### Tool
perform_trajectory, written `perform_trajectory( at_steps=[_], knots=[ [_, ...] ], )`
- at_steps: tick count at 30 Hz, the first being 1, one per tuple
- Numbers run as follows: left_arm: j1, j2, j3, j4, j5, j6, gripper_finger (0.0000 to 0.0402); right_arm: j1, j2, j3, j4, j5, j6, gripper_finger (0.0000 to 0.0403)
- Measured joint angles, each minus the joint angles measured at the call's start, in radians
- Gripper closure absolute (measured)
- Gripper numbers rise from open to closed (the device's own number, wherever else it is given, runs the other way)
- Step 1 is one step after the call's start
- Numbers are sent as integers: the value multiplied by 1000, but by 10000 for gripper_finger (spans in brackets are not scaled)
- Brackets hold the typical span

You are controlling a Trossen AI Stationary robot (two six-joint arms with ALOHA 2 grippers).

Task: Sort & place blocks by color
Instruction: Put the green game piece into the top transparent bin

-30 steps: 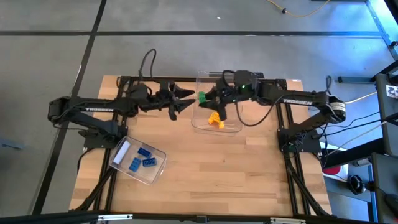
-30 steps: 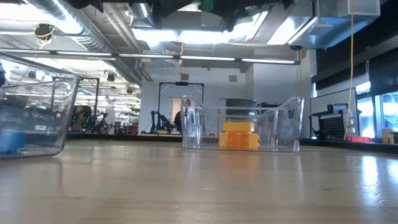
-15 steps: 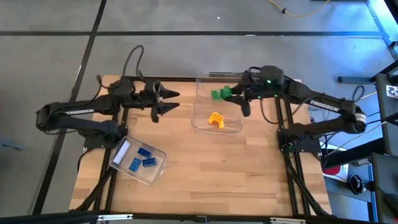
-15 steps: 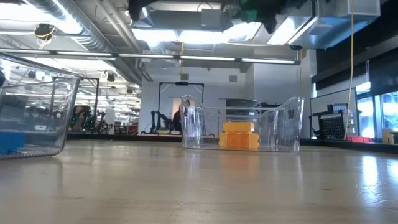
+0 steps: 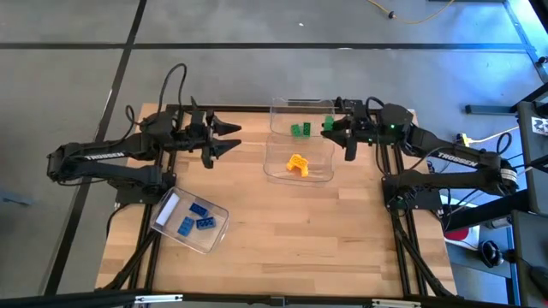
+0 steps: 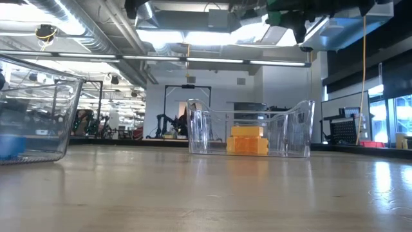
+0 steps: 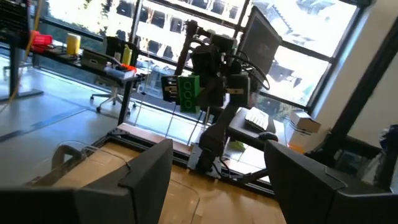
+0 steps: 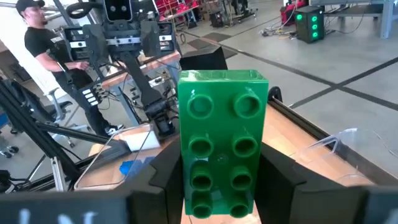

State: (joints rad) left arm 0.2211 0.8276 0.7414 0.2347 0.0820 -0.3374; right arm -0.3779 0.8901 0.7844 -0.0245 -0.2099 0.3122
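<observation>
My right gripper (image 5: 336, 128) is shut on a green block (image 8: 222, 149) and hovers by the right wall of the far clear bin (image 5: 282, 106). Two other green blocks lie in that bin. Yellow-orange blocks (image 5: 296, 162) sit in the middle bin (image 5: 318, 175), also seen in the low view (image 6: 248, 140). Three blue blocks (image 5: 197, 219) lie in the near-left bin (image 5: 168, 212). My left gripper (image 5: 231, 137) hangs open and holds nothing, left of the two bins. Its wrist view shows the held green block (image 7: 188, 92) far off. My right gripper pinches the green block by its two long sides (image 8: 184, 168) between both fingers (image 8: 281, 177), the studded face turned to the wrist camera. The fingers lie level, pointing toward the table's left. The block is lifted clear, high above the table.
Three clear bins stand on the wooden table (image 5: 282, 248): two at the far middle, one tilted at the near left. Black frame rails run along the table's far, left and right sides. A person (image 8: 37, 37) stands in the room beyond.
My right gripper, still shut on the green block, has moved toward the table's right, from the bins' left side to the far bin's right wall. My left gripper has drawn back toward the table's left, staying open.
</observation>
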Motion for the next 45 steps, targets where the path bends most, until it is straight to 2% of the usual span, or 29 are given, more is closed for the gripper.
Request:
perform_trajectory(
  at_steps=[6,9,12,17,23,30,36,41,45],
  knots=[
    [0,3,0,0,-64,0,156,0,5,3,0,11,-2,265],
    [0,3,0,0,-65,0,156,0,26,8,6,63,24,265],
    [0,3,0,1,-66,0,156,0,95,91,-103,144,17,265],
    [0,3,0,1,-75,0,156,-28,320,343,-395,287,-58,265],
    [0,3,0,1,-92,-1,156,-127,639,601,-637,275,-34,265],
    [0,3,0,1,-96,-1,156,-168,904,711,-750,272,-39,263],
    [0,3,0,1,-96,0,156,-184,1013,720,-794,239,-216,253],
    [0,3,0,1,-96,3,156,-209,1044,720,-867,241,-428,261],
    [0,3,-1,1,-100,-1,156,-228,1055,720,-878,243,-547,245]
  ],
)
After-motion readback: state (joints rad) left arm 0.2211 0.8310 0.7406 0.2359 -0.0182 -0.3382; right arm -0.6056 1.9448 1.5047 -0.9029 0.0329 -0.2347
